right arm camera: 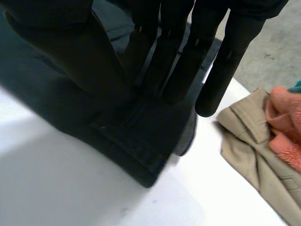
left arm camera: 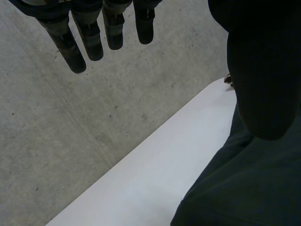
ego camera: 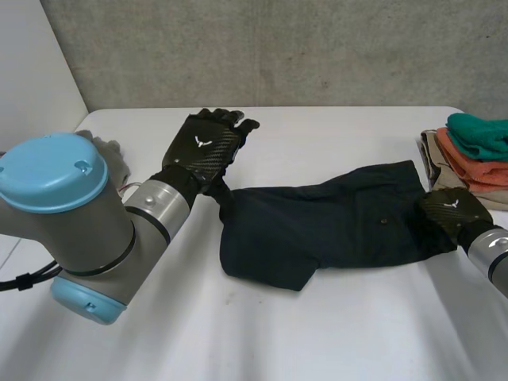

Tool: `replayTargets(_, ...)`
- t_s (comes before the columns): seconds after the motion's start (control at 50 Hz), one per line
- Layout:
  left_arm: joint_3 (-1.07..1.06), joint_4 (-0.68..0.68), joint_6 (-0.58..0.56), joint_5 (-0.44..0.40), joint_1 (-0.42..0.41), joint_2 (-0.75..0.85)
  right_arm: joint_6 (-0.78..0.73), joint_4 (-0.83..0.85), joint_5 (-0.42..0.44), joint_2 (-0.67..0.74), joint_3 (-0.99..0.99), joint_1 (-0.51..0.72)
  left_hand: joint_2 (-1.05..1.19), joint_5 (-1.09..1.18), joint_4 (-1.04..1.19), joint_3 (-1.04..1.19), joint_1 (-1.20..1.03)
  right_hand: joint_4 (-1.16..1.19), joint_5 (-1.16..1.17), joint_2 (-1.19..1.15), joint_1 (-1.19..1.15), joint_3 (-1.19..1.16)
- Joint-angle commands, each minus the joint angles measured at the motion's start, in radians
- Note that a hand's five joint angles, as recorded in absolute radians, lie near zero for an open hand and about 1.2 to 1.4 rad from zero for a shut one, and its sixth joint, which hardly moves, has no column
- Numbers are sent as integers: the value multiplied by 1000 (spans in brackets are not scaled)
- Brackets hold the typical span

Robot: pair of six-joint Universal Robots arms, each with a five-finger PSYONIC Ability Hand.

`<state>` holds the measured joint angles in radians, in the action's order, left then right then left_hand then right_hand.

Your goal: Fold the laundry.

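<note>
One dark navy garment [ego camera: 317, 222], unfolded and creased, lies across the middle and right of the white tabletop [ego camera: 317, 333], its long side running left to right

Two black hands are on or at it:
- Left hand [ego camera: 202, 151]: at the garment's far left corner, raised off the tabletop, fingers [left arm camera: 89, 37] straight and spread well apart from the thumb, holding nothing. The thumb of this hand reaches down toward the cloth's corner; contact there cannot be told. In the left wrist view the garment [left arm camera: 244, 188] sits under the palm, with bare tabletop [left arm camera: 155, 174] beside it
- Right hand [ego camera: 452, 213]: on the garment's right end, fingers [right arm camera: 176, 61] bent in toward the thumb, nearly closed on the cloth [right arm camera: 131, 132] near a stitched band at its edge. One fingertip reaches past the edge, above the tabletop [right arm camera: 47, 179]

One grey left arm with a light-blue cap [ego camera: 51, 171] stands at the near left

One stack of folded clothes sits at the far right edge, just beside the garment's right end: a tan piece [ego camera: 435, 163] at the bottom, an orange piece [ego camera: 468, 163] on it, a teal piece [ego camera: 480, 135] on top. The right wrist view shows the tan piece [right arm camera: 254, 150] and orange piece [right arm camera: 287, 127] near the fingertips, apart from the dark cloth

One grey concrete wall [ego camera: 278, 48] stands behind the tabletop
</note>
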<state>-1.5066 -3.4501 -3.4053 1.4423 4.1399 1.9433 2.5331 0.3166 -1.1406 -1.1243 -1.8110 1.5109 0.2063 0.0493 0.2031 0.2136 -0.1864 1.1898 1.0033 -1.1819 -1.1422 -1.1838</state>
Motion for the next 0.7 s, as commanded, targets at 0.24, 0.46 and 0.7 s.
replayTargets(0.24, -81, 0, 1, 1, 34, -67, -142, -8, -126, -147, 94, 287, -32, -49, -29, -39, 12, -315, -303, 307, 267, 309)
replayTargets(0.46, -126, -3, 6, -16, 39, -89, -77, -103, -108, -92, 52, 69, -32, -49, -29, -39, 12, -750, -738, 742, 702, 744)
replayTargets(0.7, -133, -4, 9, -14, 32, -90, -77, -103, 97, 24, 36, -67, -32, -49, -29, -39, 12, -697, -685, 689, 649, 691)
